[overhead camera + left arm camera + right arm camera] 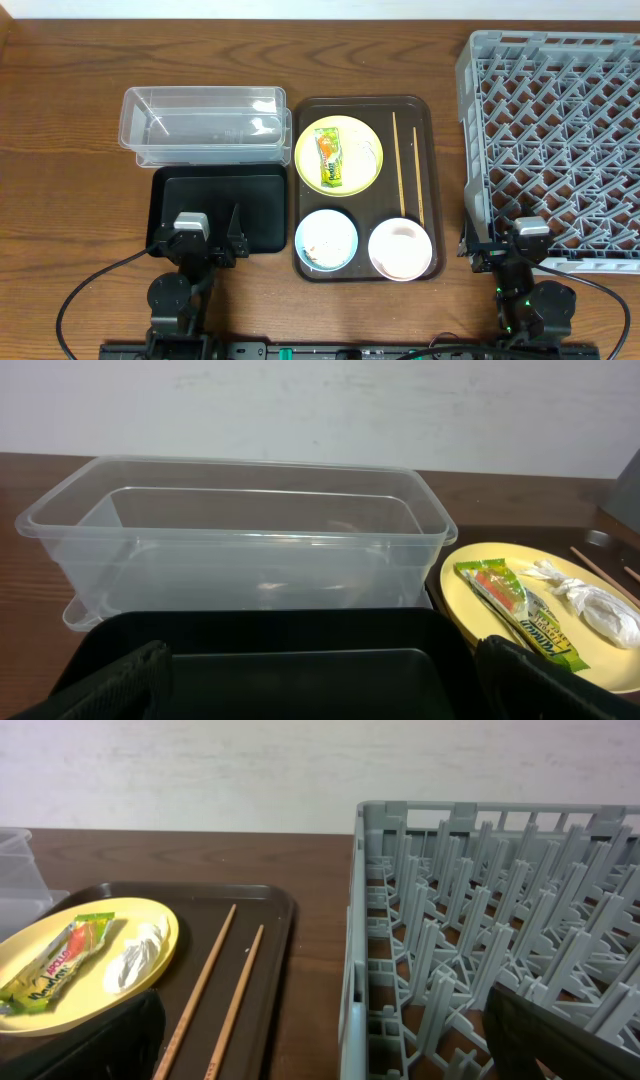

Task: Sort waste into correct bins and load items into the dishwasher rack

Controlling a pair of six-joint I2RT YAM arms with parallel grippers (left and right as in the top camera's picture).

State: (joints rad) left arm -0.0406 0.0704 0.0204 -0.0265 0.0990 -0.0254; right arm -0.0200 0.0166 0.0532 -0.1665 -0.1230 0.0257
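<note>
Both arms sat at the table's 6 o'clock, left gripper (200,243) and right gripper (521,250) wide open, holding nothing. Snack wrapper (331,160) and white scrap (600,605) lay on the yellow plate (309,141), chopsticks (397,165) at its 3 o'clock, dishwasher rack (560,120) beyond them.

Shallow container (215,200) under the left gripper (200,238), tub (200,125) just past it, tray (432,150) to its right; dishwasher rack (550,120) ahead of right gripper (527,245).
</note>
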